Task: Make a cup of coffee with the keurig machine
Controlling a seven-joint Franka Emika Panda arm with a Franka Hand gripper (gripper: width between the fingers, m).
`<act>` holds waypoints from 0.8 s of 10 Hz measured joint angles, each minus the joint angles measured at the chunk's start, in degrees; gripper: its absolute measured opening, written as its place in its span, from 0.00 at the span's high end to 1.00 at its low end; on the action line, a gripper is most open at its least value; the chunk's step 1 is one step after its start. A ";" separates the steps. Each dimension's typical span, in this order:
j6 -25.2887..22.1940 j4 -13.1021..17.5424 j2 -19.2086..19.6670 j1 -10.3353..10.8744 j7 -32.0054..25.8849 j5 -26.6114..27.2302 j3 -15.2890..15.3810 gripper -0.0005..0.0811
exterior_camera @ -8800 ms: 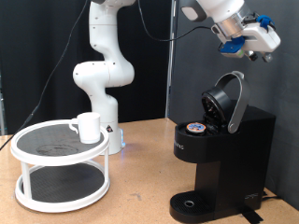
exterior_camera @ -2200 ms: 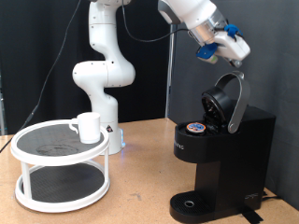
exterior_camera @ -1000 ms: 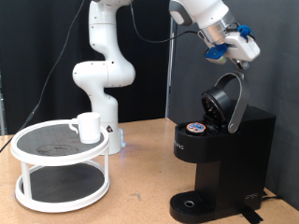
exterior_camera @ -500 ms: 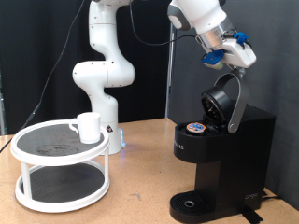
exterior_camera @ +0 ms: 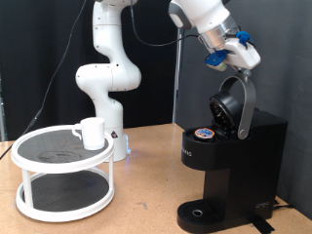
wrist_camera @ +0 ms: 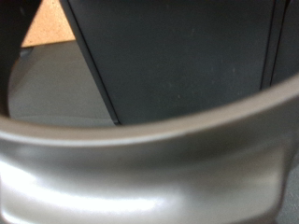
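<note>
The black keurig machine stands at the exterior view's right with its rounded lid hinged up. A small pod with a blue top sits in its open chamber. My gripper, with grey fingers, is right above the top edge of the raised lid, touching it or nearly so. The wrist view shows only a grey curved band very close and black panels behind it; no fingers show. The white cup stands on the upper tier of a rack at the left, far from the gripper.
The white two-tier round rack stands on the wooden table at the exterior view's left. The arm's white base rises behind it. The round drip base under the brewer's spout holds nothing. A black curtain hangs behind the machine.
My gripper swung from high right to the left, then came down to the lid's top edge. The lid seems tipped slightly forward. The cup and the pod have not moved.
</note>
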 joint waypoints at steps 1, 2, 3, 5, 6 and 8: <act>-0.46 -0.05 -0.29 -0.48 -0.35 -0.86 -0.62 0.99; -0.82 -0.23 -0.77 -0.96 -0.36 -2.59 -1.00 0.99; -1.05 -0.58 -1.27 -1.35 -0.50 -4.07 -1.45 0.99; -0.99 -1.47 -2.07 -2.49 -0.61 -6.61 -2.07 0.99; -0.95 -1.80 -2.19 -3.21 -0.48 -7.74 -2.19 0.99; -0.95 -2.45 -2.16 -4.50 -0.42 -9.44 -2.50 0.99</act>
